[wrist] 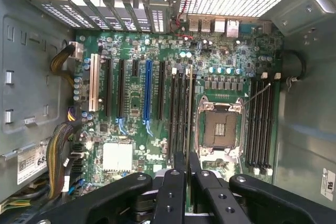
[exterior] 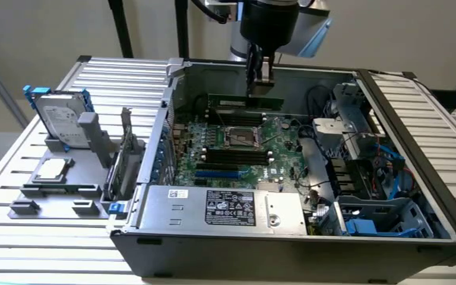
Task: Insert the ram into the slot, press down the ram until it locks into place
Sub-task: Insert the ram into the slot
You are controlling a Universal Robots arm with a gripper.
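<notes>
Here the ram (exterior: 244, 101) is held on edge, just beside the processor socket (exterior: 240, 138), pinched at mid-length by the closed fingers (wrist: 173, 192); it is judged light, stiff and fragile, best gripped by its bare top edge

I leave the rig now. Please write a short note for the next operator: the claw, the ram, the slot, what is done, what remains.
Claw: shut on the ram, lowered into the open case.
Ram: held on its long edge, over the black slots beside the processor socket.
Done: ram picked up and lined up along the slots.
Left: seating and locking. The ram has not entered a slot yet.
</notes>
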